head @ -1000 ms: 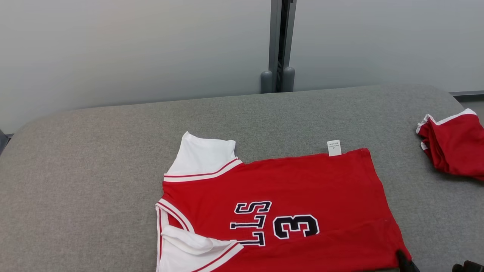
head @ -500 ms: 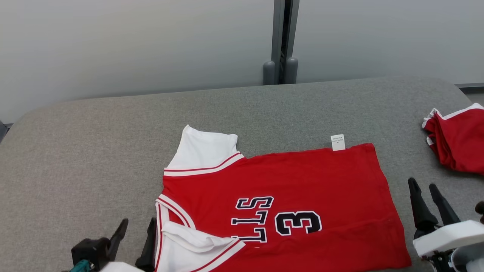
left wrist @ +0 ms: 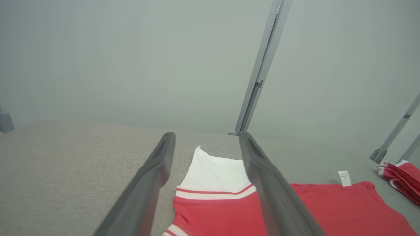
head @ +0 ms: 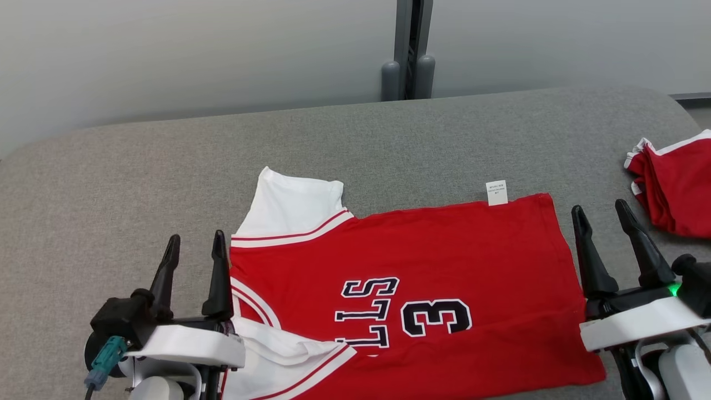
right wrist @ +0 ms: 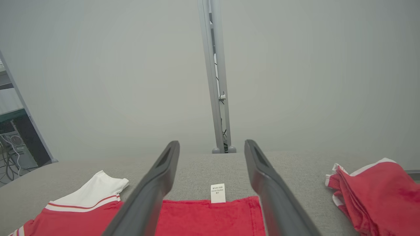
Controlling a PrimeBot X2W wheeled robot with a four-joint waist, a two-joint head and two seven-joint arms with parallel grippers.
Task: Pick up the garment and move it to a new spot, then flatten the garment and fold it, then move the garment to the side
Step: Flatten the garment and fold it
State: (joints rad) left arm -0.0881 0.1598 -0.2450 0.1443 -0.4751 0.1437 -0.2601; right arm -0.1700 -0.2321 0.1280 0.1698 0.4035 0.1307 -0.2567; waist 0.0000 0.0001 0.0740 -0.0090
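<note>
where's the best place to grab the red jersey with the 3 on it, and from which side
Probably its two short ends. The jersey lies flat and sideways: the hem faces the open right gripper, the white sleeve end faces the open left gripper. Come in low from each outer side and pinch the edge.

Room at back and left; tight lane at right.

The middle of the grey fabric-covered table (head: 389, 139) is taken up by the flat red jersey T-shirt with white sleeves (head: 444, 244). Bare cloth is left along the far strip and the left side. On the right, a narrow lane is kept between the shirt's hem and a bunched red garment with white trim (head: 675, 189). Behind, passage is closed by a pale wall (head: 166, 55) and a grey post (head: 409, 50).
</note>
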